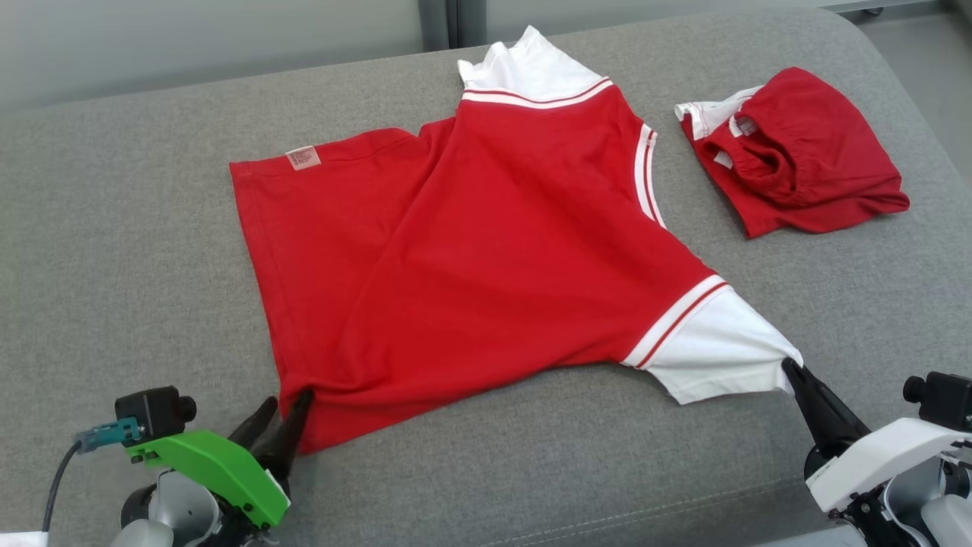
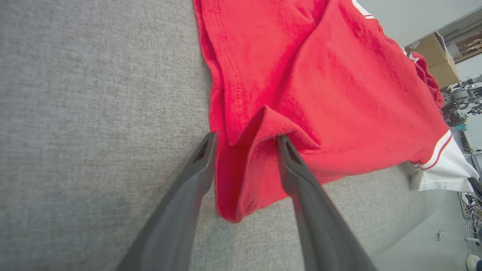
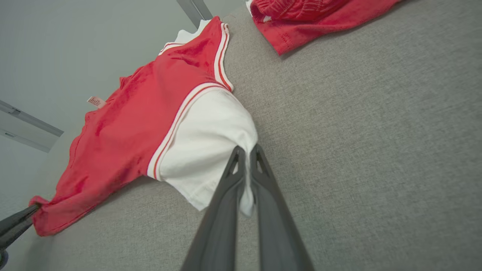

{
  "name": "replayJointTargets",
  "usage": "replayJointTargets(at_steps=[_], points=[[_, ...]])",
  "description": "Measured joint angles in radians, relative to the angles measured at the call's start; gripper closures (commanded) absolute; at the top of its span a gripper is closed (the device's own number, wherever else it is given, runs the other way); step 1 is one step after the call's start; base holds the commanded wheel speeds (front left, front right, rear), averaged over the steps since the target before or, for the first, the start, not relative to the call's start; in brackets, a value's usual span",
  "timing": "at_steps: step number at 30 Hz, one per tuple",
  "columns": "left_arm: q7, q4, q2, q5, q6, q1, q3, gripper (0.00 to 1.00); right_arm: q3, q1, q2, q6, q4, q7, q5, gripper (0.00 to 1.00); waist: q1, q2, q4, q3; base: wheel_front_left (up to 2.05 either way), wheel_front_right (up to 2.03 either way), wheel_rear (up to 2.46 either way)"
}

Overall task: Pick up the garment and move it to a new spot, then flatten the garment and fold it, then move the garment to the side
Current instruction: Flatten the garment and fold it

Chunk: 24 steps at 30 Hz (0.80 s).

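The red shirt (image 1: 471, 251) lies flat on a big grey cushion (image 1: 114, 228), in the middle of it. Its long way runs from side to side in the head view. The bottom edge is on the left and the neck hole is on the right. A small pink label (image 1: 302, 157) sits at the far corner of the bottom edge. One white sleeve (image 1: 531, 64) points away from the robot and its tip is close to the back edge of the cushion. The other white sleeve (image 1: 721, 349) points toward the robot and to the right. The right gripper (image 1: 790, 368) is closed tight on the tip of that near sleeve, and the cloth is pulled to a point there. In the right wrist view the white cloth is squeezed between the two fingers (image 3: 246, 150). The left gripper (image 1: 287, 399) is at the near corner of the bottom edge. Its fingers are spread apart, with a bit of red cloth loose between them (image 2: 246, 137). A pair of red shorts (image 1: 797, 152) lies bunched up on the right, near the neck hole but not touching the shirt. There is bare grey cushion to the left of the shirt and along the near side.
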Motion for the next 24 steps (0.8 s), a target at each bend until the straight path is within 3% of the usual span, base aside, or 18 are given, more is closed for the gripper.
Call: replayJointTargets(at_steps=[12, 24], points=[[-0.035, -0.003, -0.011, 0.000, -0.009, 0.046, 0.000, 0.00, -0.002, -0.003, 0.003, 0.000, 0.019, -0.021, 0.000, 1.00, 0.0000, 0.0000, 0.044, 0.009, 0.00, 0.00, 0.00], [-0.024, -0.029, -0.042, -0.006, -0.029, 0.078, -0.075, 0.00, 0.019, -0.028, 0.007, 0.002, 0.040, -0.025, 0.000, 1.00, -0.0001, 0.0000, 0.059, 0.010, 0.00, 0.00, 0.00]])
